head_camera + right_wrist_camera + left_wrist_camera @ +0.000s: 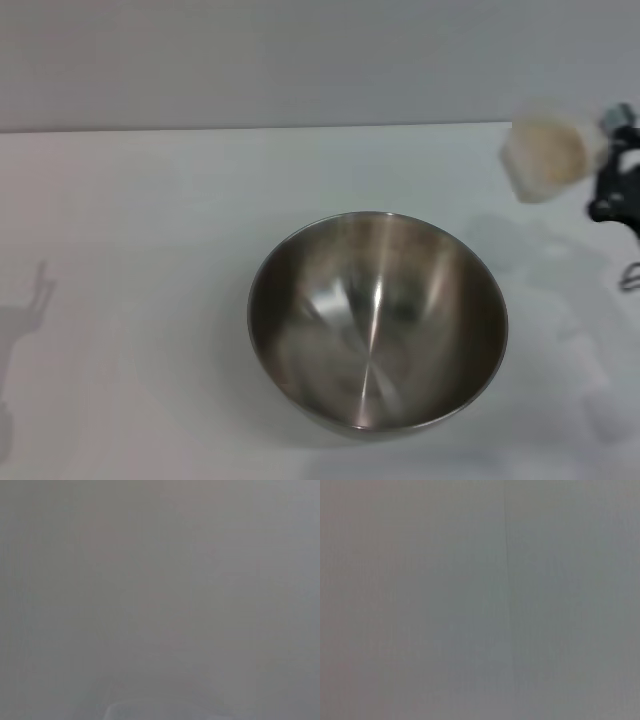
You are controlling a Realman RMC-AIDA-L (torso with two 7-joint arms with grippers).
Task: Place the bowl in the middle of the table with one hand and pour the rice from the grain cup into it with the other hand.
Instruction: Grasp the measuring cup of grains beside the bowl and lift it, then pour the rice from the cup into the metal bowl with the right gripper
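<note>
the stainless-steel bowl (pixel 378 322) sits upright on the white table (pixel 140 250), a little below the centre of the head frame and slightly right of the middle; it is wide and round, with a thin bright rim and a brushed silver inside that shows soft streaks of light running down to its base; nothing lies in it that can be made out; its lower edge reaches almost to the bottom of the frame.

the grain cup (pixel 548 150) is at the upper right of the head frame, raised off the table and well apart from the bowl; it is small, clear and tapered, and it is tipped so that its open mouth faces toward the left and toward the camera; the rice (pixel 546 148) shows inside it as a pale beige granular mass filling the mouth; no grains can be seen falling or lying on the table.

the right gripper (pixel 612 165) shows as dark parts at the right edge of the head frame, just beside the cup and touching its far side; it appears clamped on the cup, though the fingers themselves are mostly cut off by the frame edge.

the left gripper is outside the head frame; only a faint shadow (pixel 28 310) lies at the left edge; both wrist views show a plain grey surface.
</note>
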